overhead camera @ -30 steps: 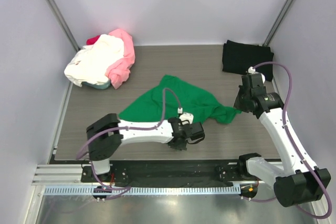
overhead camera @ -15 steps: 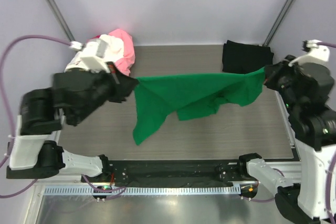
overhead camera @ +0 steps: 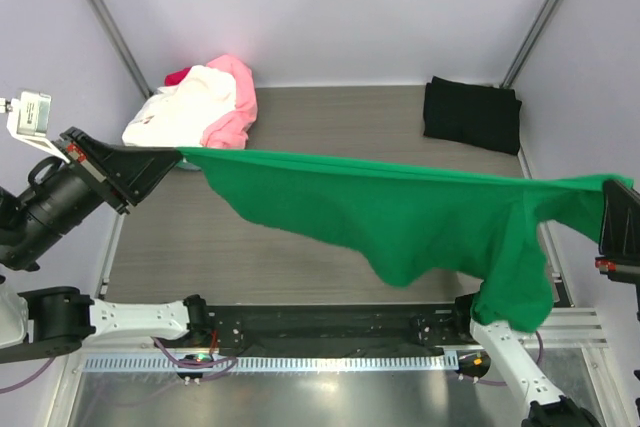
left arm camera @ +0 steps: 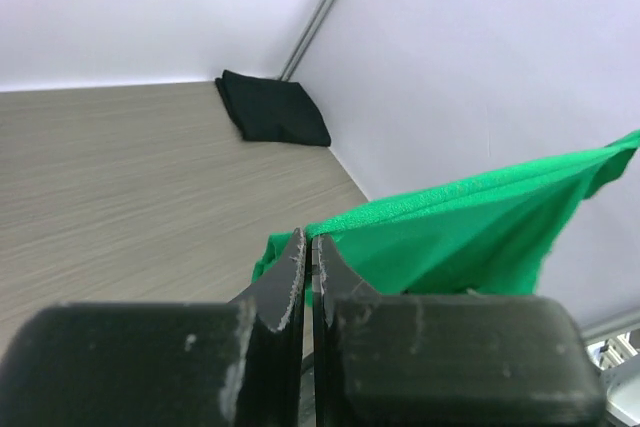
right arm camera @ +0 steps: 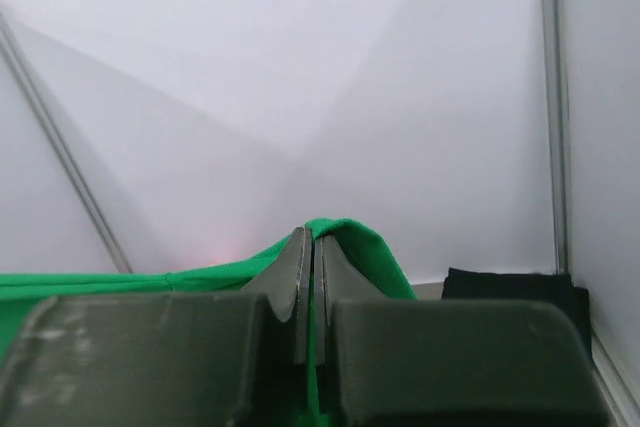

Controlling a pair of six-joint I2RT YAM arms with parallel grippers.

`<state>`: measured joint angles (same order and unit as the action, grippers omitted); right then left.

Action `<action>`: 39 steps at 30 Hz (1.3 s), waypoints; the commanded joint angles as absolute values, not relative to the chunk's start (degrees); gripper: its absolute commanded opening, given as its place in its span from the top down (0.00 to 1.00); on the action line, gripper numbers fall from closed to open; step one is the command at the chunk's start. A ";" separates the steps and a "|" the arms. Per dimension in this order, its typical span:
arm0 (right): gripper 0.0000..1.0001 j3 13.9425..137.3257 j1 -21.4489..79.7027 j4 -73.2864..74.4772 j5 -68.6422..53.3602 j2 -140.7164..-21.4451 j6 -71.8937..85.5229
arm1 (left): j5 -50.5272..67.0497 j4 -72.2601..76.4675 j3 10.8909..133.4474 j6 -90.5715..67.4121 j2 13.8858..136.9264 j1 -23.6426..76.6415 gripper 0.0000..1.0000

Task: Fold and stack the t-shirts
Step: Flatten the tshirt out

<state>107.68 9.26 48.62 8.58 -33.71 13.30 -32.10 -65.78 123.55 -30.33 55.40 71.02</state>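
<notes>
While the green shirt (overhead camera: 400, 212) hangs stretched in the air above the table (overhead camera: 330, 117), I see it spanning nearly the whole width of the overhead view. Its top edge is pulled into an almost straight line. The rest sags below, and a longer fold droops near the right end.

My left gripper (overhead camera: 172, 155) has one end of that edge at the left side, raised well off the surface. In its wrist camera the two fingers (left arm camera: 285, 282) are pressed together with only a thin slit between them, and green cloth comes out just beyond the tips.

My right gripper (overhead camera: 610, 192) has the other end at the far right edge of the overhead view. Its wrist camera shows the fingers (right arm camera: 335, 277) likewise closed to a slit, with the cloth pinched at the tips.

A black shirt (overhead camera: 470, 112) lies folded flat in the far right corner of the table. At the far left corner is a loose heap: a cream-white shirt (overhead camera: 185, 112) on top, a pink shirt (overhead camera: 235, 97) beside it and a red shirt (overhead camera: 178, 76) peeking out behind.
</notes>
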 commanded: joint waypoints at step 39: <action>0.12 61.19 7.56 33.84 2.73 -78.31 22.94 | -7.12 -42.64 59.61 -47.26 75.86 31.89 0.26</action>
<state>65.73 7.49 37.10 8.71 -75.68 21.63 -8.49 -48.40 64.88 -39.48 76.71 28.18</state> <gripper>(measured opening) 0.879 0.743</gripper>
